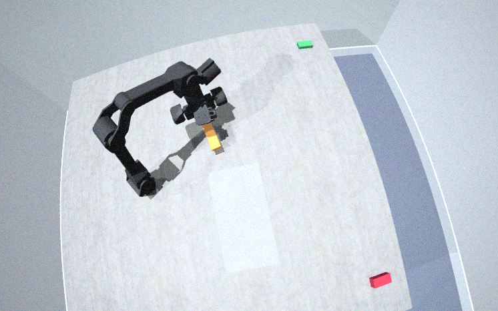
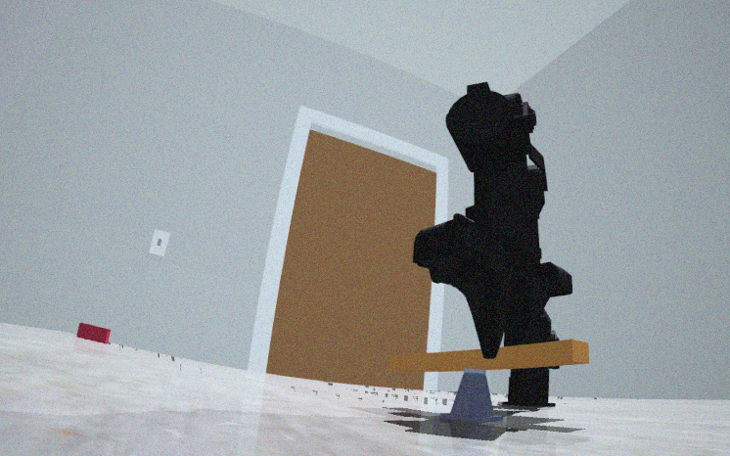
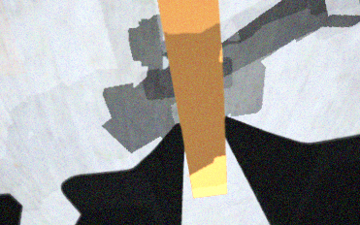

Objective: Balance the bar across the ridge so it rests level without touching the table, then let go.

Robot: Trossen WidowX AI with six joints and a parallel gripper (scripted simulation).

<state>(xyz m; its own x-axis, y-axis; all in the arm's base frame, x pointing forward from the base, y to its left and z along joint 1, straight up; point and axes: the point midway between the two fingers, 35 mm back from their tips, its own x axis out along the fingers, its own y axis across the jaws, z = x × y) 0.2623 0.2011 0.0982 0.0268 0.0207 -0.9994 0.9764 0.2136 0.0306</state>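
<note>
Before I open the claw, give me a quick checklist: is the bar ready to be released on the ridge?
1. Claw shut on the bar: ok.
2. Bar over the ridge: ok, exterior view.
3. Bar touching the ridge top: appears so, cannot tell for sure.
4. Bar level: near level, right end slightly higher; not quite ok.
5. Bar ends off the table: ok.
6. Bar centred on the ridge: cannot tell; more length shows on the right.
</note>
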